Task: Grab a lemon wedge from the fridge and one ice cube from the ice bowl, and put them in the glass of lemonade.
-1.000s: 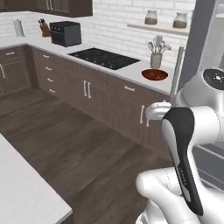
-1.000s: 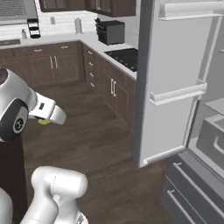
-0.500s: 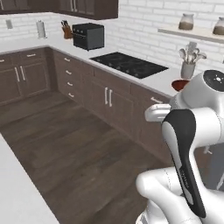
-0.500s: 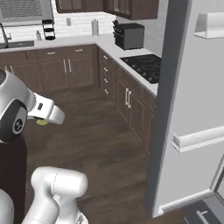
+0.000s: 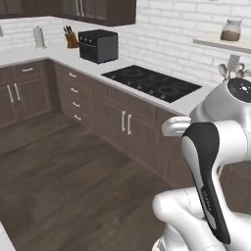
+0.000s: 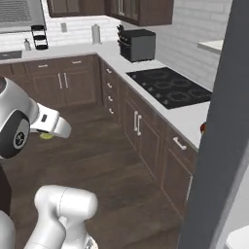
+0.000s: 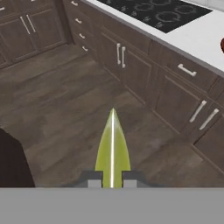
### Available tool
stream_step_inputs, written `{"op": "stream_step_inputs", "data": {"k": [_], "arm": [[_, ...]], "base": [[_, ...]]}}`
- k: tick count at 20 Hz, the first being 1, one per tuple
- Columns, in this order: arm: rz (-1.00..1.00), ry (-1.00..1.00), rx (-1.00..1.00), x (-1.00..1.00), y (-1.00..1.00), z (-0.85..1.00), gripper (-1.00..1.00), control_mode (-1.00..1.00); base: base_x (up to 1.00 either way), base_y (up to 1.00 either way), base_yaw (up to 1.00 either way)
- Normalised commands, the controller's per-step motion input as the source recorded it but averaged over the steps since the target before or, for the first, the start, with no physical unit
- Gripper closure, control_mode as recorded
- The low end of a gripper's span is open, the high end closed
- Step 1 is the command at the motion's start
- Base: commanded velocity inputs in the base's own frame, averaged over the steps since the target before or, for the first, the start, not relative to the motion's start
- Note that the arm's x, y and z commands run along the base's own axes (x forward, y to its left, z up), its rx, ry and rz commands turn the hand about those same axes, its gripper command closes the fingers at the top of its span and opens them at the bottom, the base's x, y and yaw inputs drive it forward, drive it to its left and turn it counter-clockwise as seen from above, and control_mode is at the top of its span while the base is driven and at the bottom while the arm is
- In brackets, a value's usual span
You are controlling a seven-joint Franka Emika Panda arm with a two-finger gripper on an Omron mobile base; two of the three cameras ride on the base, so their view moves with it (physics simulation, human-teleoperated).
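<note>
So, left base view: the white arm fills the lower right of the frame. A black cooktop [image 5: 153, 82] sits in the light surface [image 5: 54, 55] at centre top, a black toaster oven [image 5: 98, 45] to its upper left, a knife block [image 5: 71, 39] just left of that. A shelf [image 5: 223, 43] at the upper right carries a jar [image 5: 231, 30]; a grey utensil cup [image 5: 233, 68] peeks out above the arm. Dark brown cabinets [image 5: 122, 125] run below the surface, wood floor [image 5: 63, 186] across the lower left.

Right base view: the arm rises at the lower left, its hand reaching to centre left. The lemon wedge [image 6: 46, 135] shows as a small yellow-green bit under the hand, over the floor. The grey fridge [image 6: 221, 141] door edge stands tall along the right side. Cooktop in the upper middle, toaster oven above it. A sliver of the reddish ice bowl [image 6: 203, 128] shows at the fridge door's edge, on the surface.

Hand view: the fingers [image 7: 93, 179] at bottom centre pinch the lemon wedge between them, its pointed tip aiming up toward mid frame. Floor behind it, cabinets and drawers across the top and right, cooktop at the top edge.
</note>
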Motion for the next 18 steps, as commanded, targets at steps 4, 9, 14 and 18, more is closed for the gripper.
{"op": "stream_step_inputs", "data": {"k": [4, 9, 14, 18], "arm": [[0.00, 0.00, 0.00, 0.00, 0.00, 0.00, 1.00, 1.00], [0.00, 0.00, 0.00, 0.00, 0.00, 0.00, 1.00, 1.00], [0.00, 0.00, 0.00, 0.00, 0.00, 0.00, 1.00, 1.00], [0.00, 0.00, 0.00, 0.00, 0.00, 0.00, 1.00, 1.00]], "base": [[1.00, 0.00, -0.47], [0.79, -0.08, -0.67], [0.50, -0.14, -0.75], [0.45, -0.13, -0.75]]}}
